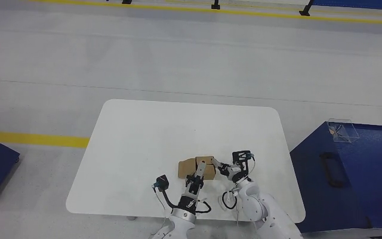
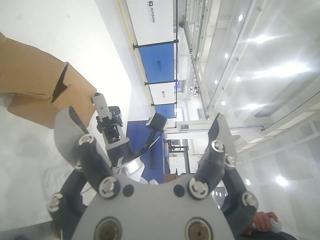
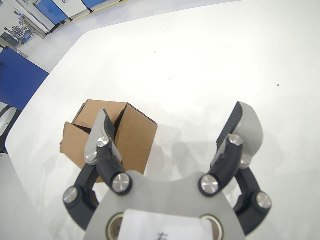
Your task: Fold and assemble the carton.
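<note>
A brown cardboard carton [image 1: 194, 165] lies partly folded near the front edge of the white table [image 1: 179, 125], with loose flaps and a slit at one corner. In the left wrist view the carton [image 2: 30, 86] is beside one finger [image 2: 66, 123] of my open left gripper [image 2: 143, 123], which holds nothing. The right gripper [image 1: 222, 169] is at the carton's right end; in the left wrist view one of its fingertips [image 2: 98, 101] touches a carton corner. In the right wrist view my right gripper [image 3: 172, 121] stands open, one finger [image 3: 103, 126] in front of the carton [image 3: 135, 136], its far flaps ajar.
A blue cabinet [image 1: 334, 173] stands off the table's right side with a clear bin [image 1: 342, 129] on top. The table spreads bare behind and left of the carton. Its front edge runs just below the grippers.
</note>
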Controlling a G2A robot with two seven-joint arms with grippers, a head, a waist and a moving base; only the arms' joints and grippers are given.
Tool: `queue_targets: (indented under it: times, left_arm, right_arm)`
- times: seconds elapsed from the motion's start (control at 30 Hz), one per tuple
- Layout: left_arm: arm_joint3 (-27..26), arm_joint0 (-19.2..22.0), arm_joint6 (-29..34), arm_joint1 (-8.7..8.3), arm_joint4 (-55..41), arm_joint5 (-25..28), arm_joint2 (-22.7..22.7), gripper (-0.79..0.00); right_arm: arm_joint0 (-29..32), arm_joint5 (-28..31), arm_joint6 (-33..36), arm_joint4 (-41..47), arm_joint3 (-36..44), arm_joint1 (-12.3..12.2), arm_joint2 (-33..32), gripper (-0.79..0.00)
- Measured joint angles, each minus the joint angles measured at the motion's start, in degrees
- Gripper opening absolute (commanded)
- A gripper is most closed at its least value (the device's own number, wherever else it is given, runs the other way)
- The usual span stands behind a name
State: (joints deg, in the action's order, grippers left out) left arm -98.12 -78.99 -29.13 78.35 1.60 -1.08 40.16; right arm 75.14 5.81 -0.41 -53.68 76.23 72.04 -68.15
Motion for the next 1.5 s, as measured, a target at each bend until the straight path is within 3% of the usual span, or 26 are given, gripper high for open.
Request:
queue_targets:
  times: [0.17,0.43,0.57,0.8,1.07,1.5]
  left_arm:
    - [2.4,0.1,2.9,0.30,1.1,0.7,0.8,0.000]
    - [8.3,1.5,1.1,1.99,1.4,0.8,0.2,0.000]
    - [13.3,2.7,0.1,3.02,0.2,5.3,0.4,0.000]
    - [21.0,4.8,-2.0,5.20,-0.6,8.5,-0.9,0.000]
    - [26.5,6.2,-3.0,7.08,-4.7,14.8,0.5,0.000]
    - [32.0,6.2,-0.9,8.72,-7.0,22.8,3.0,0.000]
  right_arm:
    - [-0.1,-0.1,0.2,-0.1,0.1,0.0,0.0,0.000]
    - [-0.1,-0.1,0.2,-0.1,0.1,0.0,0.0,0.000]
    - [-0.1,-0.1,0.2,-0.1,0.1,0.0,0.0,0.000]
    - [-0.1,-0.1,0.2,-0.1,0.1,0.0,0.0,0.000]
    - [-0.1,-0.1,0.2,-0.1,0.1,0.0,0.0,0.000]
    - [-0.1,-0.1,0.2,-0.1,0.1,0.0,0.0,0.000]
